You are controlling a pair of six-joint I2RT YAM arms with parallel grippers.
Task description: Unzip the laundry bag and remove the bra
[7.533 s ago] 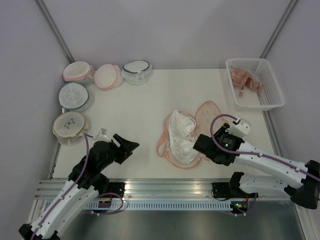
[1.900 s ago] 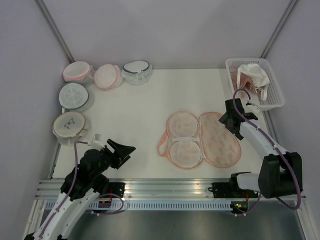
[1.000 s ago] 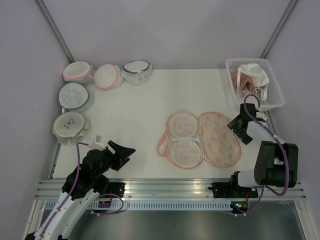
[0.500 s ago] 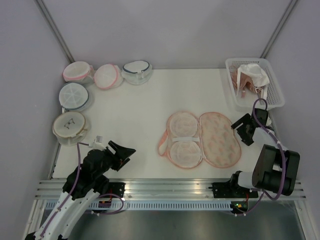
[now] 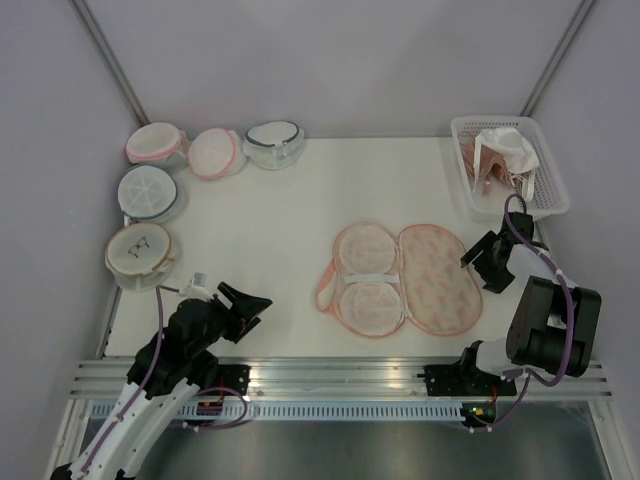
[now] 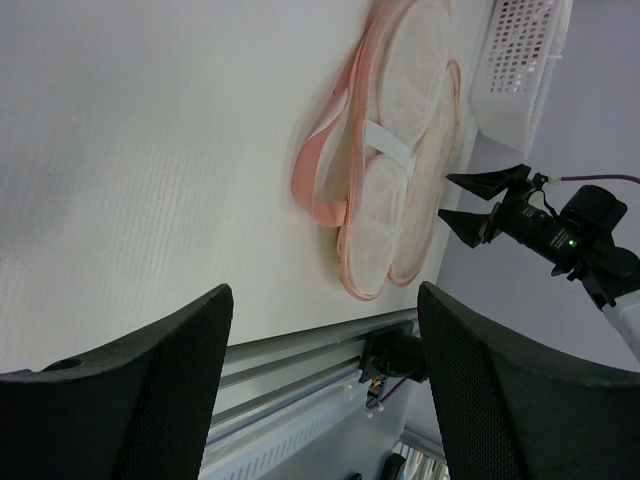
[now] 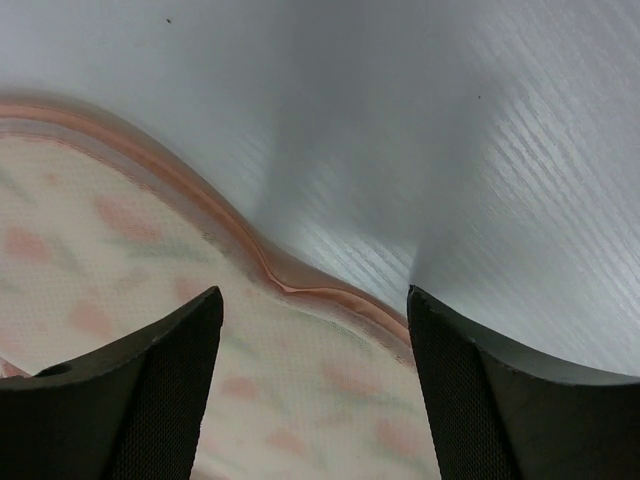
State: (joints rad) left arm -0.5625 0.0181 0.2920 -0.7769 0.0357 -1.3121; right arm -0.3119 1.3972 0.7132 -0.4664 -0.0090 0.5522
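The laundry bag lay unzipped and opened flat on the surface, nothing inside. The bra sat in the basket (atop a peach garment), so removal appeared done. The right end effector hovered spread beside the bag's edge, holding nothing. The left end effector was likewise spread and well apart.

Between the black fingers of your right gripper, the laundry bag is cream-peach with a small orange print and a pink edge; its half farther from that gripper is pale white mesh. Beyond the gripper, the white bra lies on a peach-pink garment in a white basket. Well ahead of your black left gripper, the round bags are white with pink, navy, blue-grey and tan rims.
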